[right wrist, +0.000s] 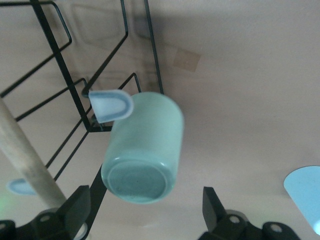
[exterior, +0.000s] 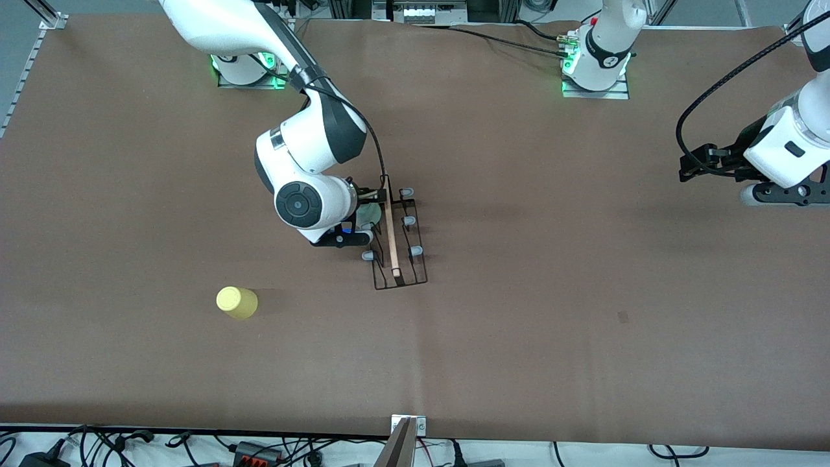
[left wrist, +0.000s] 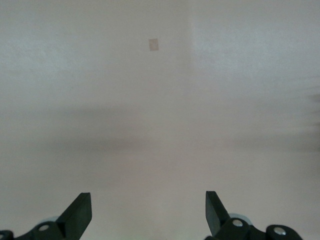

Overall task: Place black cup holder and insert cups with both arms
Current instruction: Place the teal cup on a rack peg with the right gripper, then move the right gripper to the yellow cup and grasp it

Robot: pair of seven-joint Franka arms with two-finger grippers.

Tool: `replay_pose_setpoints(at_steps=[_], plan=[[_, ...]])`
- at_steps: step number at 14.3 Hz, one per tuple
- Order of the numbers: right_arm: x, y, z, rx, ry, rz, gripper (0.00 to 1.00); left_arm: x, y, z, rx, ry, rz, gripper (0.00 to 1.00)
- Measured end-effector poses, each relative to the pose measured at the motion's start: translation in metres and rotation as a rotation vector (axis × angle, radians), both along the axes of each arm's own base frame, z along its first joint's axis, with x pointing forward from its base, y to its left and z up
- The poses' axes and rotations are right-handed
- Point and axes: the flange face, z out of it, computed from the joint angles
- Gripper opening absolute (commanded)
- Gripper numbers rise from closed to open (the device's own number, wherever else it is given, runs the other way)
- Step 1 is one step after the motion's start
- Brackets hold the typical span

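Note:
The black cup holder (exterior: pixel 400 241) stands mid-table, with its wooden rod (exterior: pixel 391 237) on top and grey-tipped pegs to both sides. My right gripper (exterior: pixel 364 211) is open at the holder's side toward the right arm's end. In the right wrist view its jaws (right wrist: pixel 145 195) stand apart from the mint green cup (right wrist: pixel 145 145). The cup sits tilted at the holder's wires (right wrist: pixel 102 65), next to a grey peg tip (right wrist: pixel 111 105), base toward the camera. The yellow cup (exterior: pixel 237 302) stands upside down, nearer the front camera. My left gripper (exterior: pixel 697 165) waits, open and empty (left wrist: pixel 148 202).
A light blue rounded edge (right wrist: pixel 305 192) shows at the border of the right wrist view, on the table beside the mint cup. The brown table cover (exterior: pixel 551 292) runs bare around the holder. Cables and power strips (exterior: pixel 253 451) lie along the front edge.

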Motion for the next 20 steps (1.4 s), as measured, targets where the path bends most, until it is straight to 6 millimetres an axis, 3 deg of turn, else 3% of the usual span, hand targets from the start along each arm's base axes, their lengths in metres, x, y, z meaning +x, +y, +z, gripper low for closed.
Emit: replay_pose_setpoints(at_steps=[2, 3, 5, 6, 8, 11, 13, 17, 20], plan=[[0.018, -0.022, 0.031, 0.012, -0.052, -0.044, 1.0, 0.0, 0.002, 0.0, 0.0, -0.003, 0.006, 1.0], [0.031, -0.042, 0.049, 0.013, -0.084, -0.079, 1.0, 0.001, 0.006, 0.0, -0.002, -0.006, 0.015, 1.0], [0.059, -0.099, 0.073, -0.045, -0.159, -0.146, 1.0, 0.002, 0.019, 0.001, -0.009, -0.013, 0.039, 1.0], [0.075, -0.132, 0.073, -0.1, -0.206, -0.176, 1.0, 0.001, 0.023, 0.001, -0.01, -0.013, 0.049, 1.0], [0.106, -0.183, 0.052, -0.161, -0.297, -0.232, 1.0, 0.001, 0.027, 0.002, -0.01, -0.014, 0.062, 1.0], [0.137, -0.228, 0.001, -0.184, -0.367, -0.279, 1.0, 0.001, 0.03, 0.003, -0.01, -0.016, 0.076, 1.0], [0.15, -0.242, -0.021, -0.181, -0.396, -0.239, 1.0, 0.001, 0.032, 0.003, -0.015, -0.017, 0.08, 1.0], [0.161, -0.274, -0.044, -0.178, -0.395, -0.172, 1.0, 0.001, 0.024, 0.003, -0.015, -0.016, 0.063, 1.0], [0.161, -0.279, -0.063, -0.179, -0.375, -0.134, 1.0, -0.002, 0.023, 0.001, -0.012, 0.002, 0.06, 1.0]])
